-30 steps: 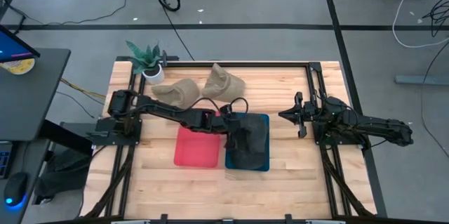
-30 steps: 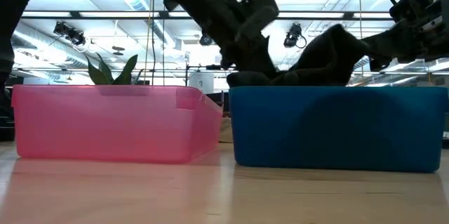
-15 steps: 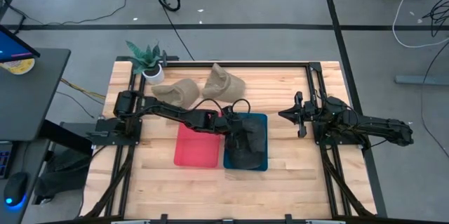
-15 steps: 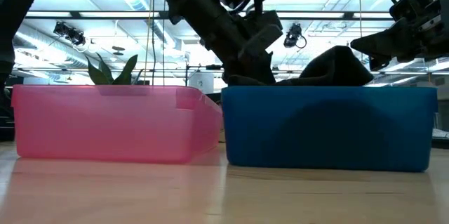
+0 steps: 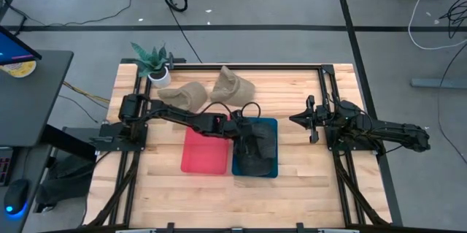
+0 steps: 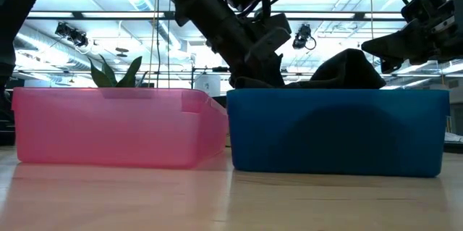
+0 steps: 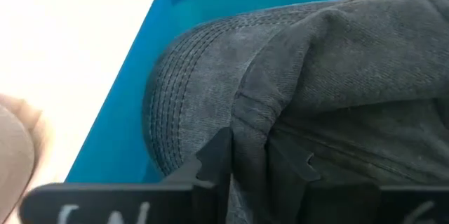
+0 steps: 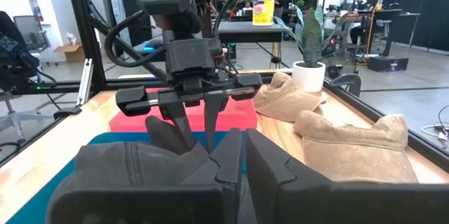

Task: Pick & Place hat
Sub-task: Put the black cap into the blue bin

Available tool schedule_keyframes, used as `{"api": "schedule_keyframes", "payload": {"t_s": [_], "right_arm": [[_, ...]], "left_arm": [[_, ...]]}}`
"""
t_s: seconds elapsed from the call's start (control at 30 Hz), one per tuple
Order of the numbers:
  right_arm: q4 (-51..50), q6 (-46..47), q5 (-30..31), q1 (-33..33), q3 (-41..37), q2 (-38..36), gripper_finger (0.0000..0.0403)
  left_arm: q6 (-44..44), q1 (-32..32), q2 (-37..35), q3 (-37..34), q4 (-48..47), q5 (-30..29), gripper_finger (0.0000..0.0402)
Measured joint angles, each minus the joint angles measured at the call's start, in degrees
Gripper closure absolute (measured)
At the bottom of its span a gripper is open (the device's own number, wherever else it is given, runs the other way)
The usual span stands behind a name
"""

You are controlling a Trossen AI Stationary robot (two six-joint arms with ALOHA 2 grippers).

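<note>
A dark grey hat (image 5: 257, 151) lies in the blue bin (image 5: 276, 127), its crown rising above the rim in the low view (image 6: 351, 64). My left gripper (image 5: 244, 134) reaches down into the bin at the hat's left side and is opening on it (image 7: 249, 171). The right wrist view shows that gripper from the front (image 8: 194, 136). My right gripper (image 5: 307, 120) is shut and hangs above the table to the right of the bin, touching nothing (image 8: 243, 161). My left gripper is letting go of a raised fold of the grey hat (image 7: 251, 115) between its two fingers, next to the stitched brim (image 7: 186, 90). The fingers (image 8: 179, 122) come from above, slanting down from the table's left. The hat rests in the blue bin.
A pink bin (image 5: 203, 153) stands against the blue bin's left side. Two tan hats (image 5: 184, 94) (image 5: 232, 83) lie on the table behind the bins, and a potted plant (image 5: 155, 63) stands at the far left corner. Bare wood shows near the front edge.
My left gripper has moved down into the blue bin, and is now opening on the hat. The hat has sunk with it, so its crown stands lower above the rim. The blue bin has slid a little toward the table's left, against the pink bin.
</note>
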Motion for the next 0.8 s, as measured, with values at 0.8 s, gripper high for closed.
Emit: {"api": "schedule_keyframes", "payload": {"t_s": [0.8], "right_arm": [[-0.02,0.00,-0.02,0.00,0.00,0.00,0.0376]], "left_arm": [[1.60,0.73,0.00,8.28,-12.39,3.47,0.0203]]}}
